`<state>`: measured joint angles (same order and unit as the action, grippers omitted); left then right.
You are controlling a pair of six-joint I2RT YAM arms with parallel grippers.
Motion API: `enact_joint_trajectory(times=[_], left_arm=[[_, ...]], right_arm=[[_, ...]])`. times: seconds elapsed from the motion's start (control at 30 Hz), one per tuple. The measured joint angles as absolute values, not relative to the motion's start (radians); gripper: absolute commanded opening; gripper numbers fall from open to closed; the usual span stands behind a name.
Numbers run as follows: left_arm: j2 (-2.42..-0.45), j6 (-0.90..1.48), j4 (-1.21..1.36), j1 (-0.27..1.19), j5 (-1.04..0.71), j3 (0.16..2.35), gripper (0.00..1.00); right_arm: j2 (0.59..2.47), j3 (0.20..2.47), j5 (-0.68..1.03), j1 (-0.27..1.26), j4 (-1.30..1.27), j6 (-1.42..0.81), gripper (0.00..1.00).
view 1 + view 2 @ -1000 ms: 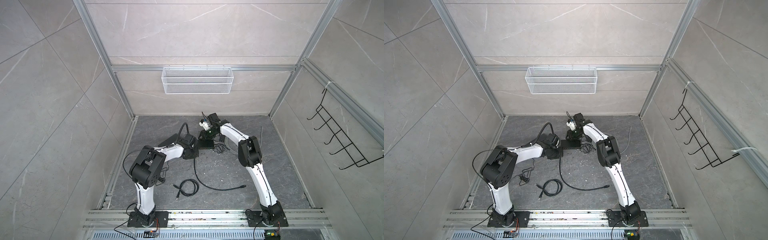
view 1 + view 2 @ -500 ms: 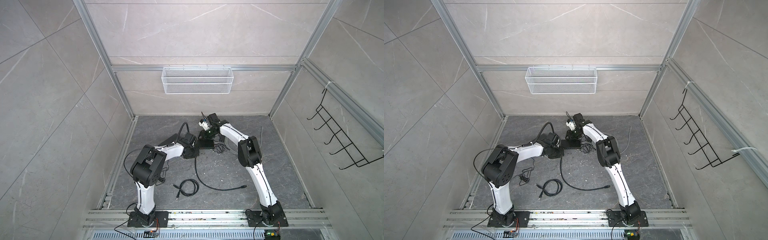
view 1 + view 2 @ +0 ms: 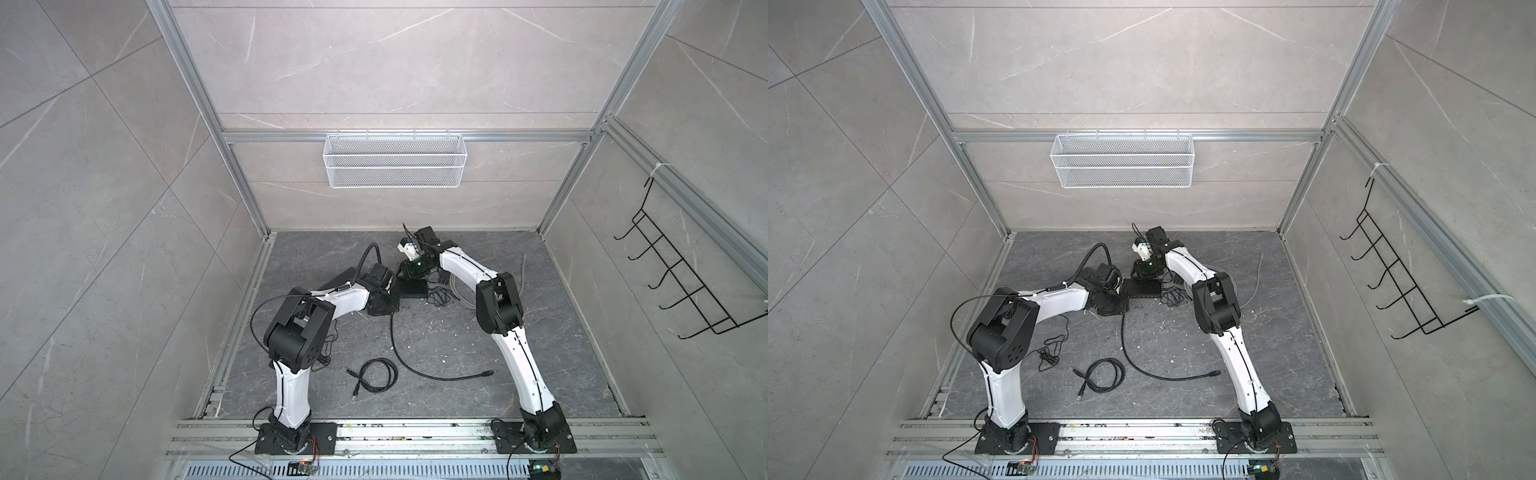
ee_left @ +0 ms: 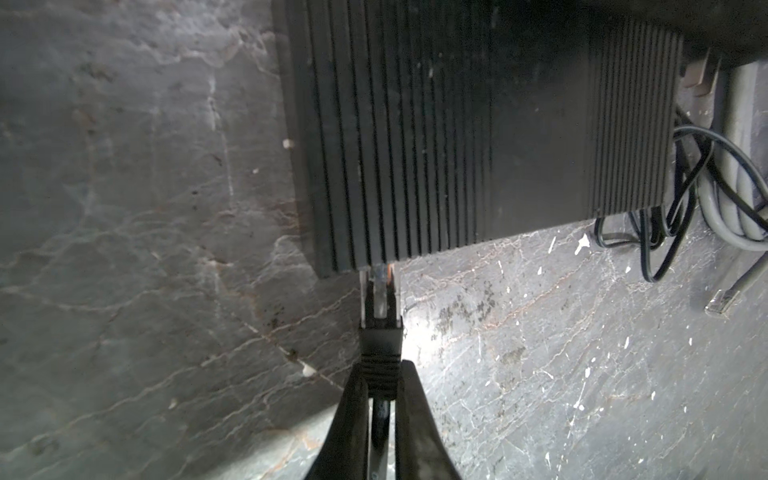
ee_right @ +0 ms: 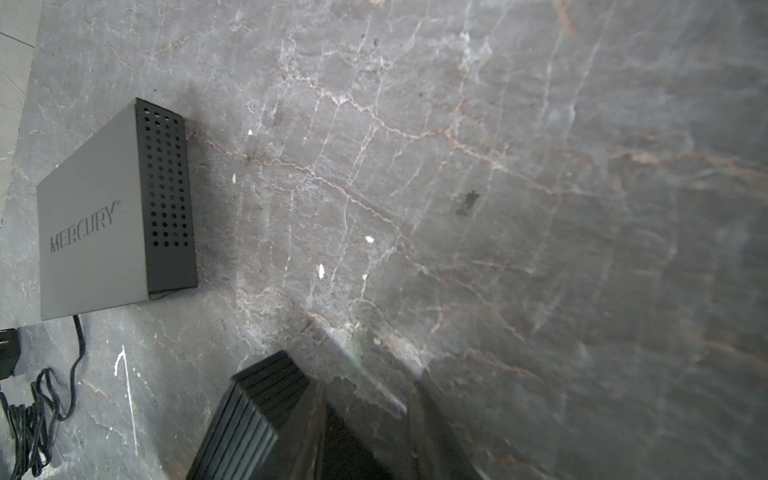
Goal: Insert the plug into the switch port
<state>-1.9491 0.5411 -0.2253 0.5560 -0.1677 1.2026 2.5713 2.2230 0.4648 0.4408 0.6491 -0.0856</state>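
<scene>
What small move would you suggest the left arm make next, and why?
Probably ease the left claw straight forward: it is shut on the Ethernet plug, whose clear tip just meets the near edge of the switch, with most of the plug's body showing outside.

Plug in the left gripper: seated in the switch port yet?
Not seated: most of the plug shows outside the switch, only its tip at the edge.
</scene>
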Motion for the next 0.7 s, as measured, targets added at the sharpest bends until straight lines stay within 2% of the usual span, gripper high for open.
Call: enact_joint_trajectory(times=[0.7], left_arm=[[-1.91,0.623,0.017,0.489,-0.299,1.052,0.0]], right_arm=[[2.571,2.22,0.456,0.44,0.638,-0.085,0.35]])
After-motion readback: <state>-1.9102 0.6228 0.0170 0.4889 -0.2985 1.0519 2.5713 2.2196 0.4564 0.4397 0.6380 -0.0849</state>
